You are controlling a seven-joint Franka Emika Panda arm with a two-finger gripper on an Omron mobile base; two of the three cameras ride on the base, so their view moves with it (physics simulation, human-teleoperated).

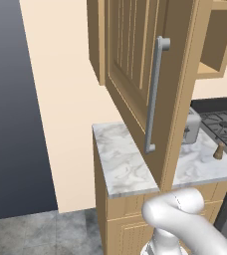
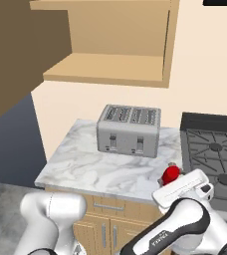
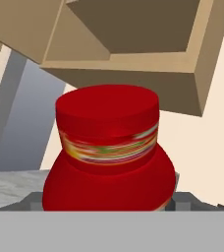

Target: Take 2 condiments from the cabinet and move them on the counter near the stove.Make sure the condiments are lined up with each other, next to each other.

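Flat, even, bright rendered light falls over the counter (image 2: 85, 167), without glare or hard shadows. Above the counter, the underside of the cabinet (image 2: 105, 74) is shaded darker than its front. In the hand view the red bottle (image 3: 108, 147) looms close, its striped label band smeared and blurred. Edges look jagged and low-resolution.

Plain peach wall (image 1: 65, 99) behind, dark grey-blue panel (image 1: 11, 99) at far left, mottled grey tile floor (image 1: 41, 234), silver four-slot toaster (image 2: 129, 129) against wall, flat even light, wooden base drawers (image 2: 105, 221) with grey handles.
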